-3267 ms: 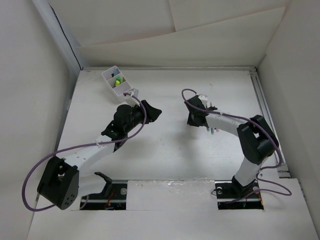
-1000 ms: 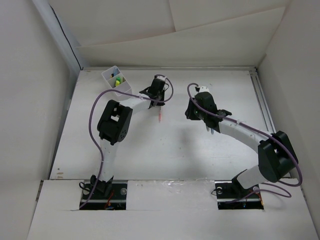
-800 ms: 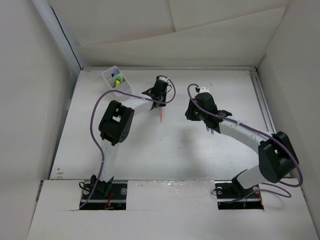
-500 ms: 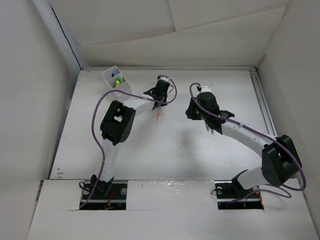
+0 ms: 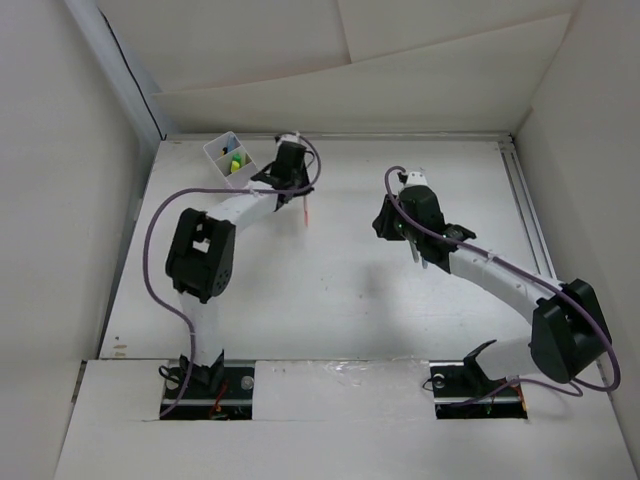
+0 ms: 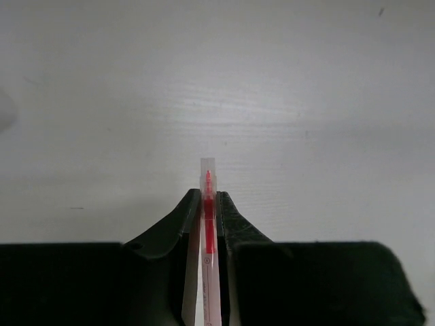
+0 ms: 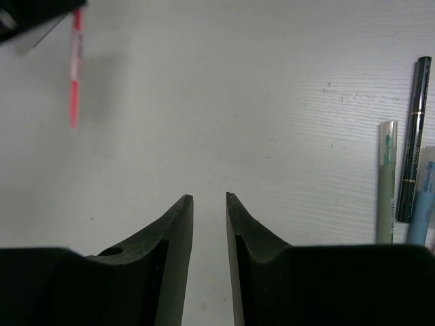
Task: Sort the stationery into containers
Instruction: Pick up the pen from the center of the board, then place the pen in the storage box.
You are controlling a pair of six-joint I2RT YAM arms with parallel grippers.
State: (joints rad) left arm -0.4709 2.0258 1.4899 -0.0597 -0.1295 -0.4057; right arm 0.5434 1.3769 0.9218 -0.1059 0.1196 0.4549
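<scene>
You pinched the red pen (image 6: 209, 231) tight in your left gripper (image 6: 207, 195) and swung it close to the tray (image 5: 212, 152), nearly ready to drop.

**Tray in far-left corner, pens to the right**

The divided tray (image 5: 232, 163) sits at the far-left corner of the table (image 5: 330, 310), with small items (image 5: 236, 160) in its compartments. Just right of it, the left hand (image 6: 209, 198) hangs above the table with a pen (image 6: 209, 234) pinched between its fingers, jutting past the fingertips. Well apart, right of centre, the right hand (image 7: 209, 202) has nothing between its parted fingers. Loose pens (image 7: 413, 149) lie side by side on the table to its right.
</scene>
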